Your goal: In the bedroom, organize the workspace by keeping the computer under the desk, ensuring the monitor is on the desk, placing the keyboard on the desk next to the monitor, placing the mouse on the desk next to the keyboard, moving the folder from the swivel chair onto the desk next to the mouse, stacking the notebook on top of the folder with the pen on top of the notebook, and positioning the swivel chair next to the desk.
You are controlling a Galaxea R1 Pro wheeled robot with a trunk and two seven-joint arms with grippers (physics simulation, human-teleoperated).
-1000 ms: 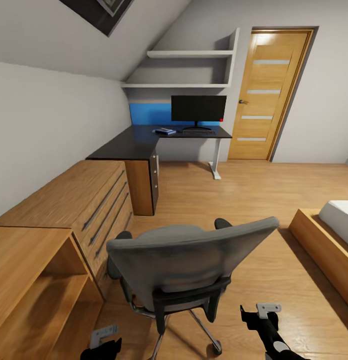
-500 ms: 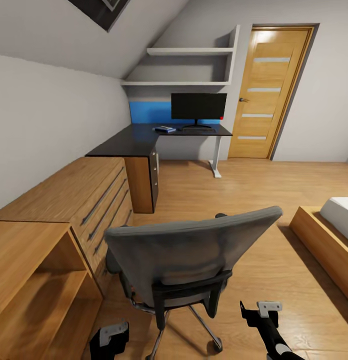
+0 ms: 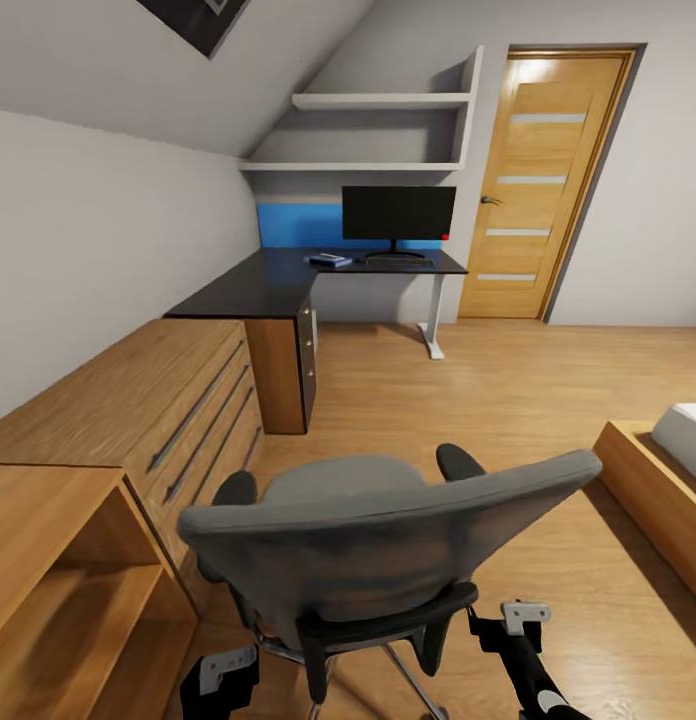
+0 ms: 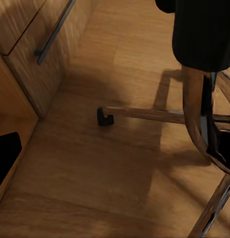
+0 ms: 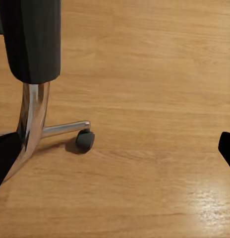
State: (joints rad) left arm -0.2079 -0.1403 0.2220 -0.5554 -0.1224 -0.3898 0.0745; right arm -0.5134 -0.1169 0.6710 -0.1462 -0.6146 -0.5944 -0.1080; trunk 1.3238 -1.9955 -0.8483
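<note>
Right now your swivel chair (image 3: pixel 378 545) stands on the wood floor (image 3: pixel 508 400) directly before you, its tall grey back toward you, well apart from the desk (image 3: pixel 278 285). Your left gripper (image 3: pixel 220 678) hangs low behind the chair's left side and your right gripper (image 3: pixel 508 630) behind its right side; from these pictures you cannot tell whether either pincer is apart or together. Your left wrist view looks down at a chair leg with a castor (image 4: pixel 105 117) near the wooden cabinet (image 4: pixel 40 49). On the desk's far edge stands the monitor (image 3: pixel 398 213), with the keyboard (image 3: pixel 396 262) at its foot and a small blue folder (image 3: pixel 330 260) beside it, toward the desk's inner corner.
</note>
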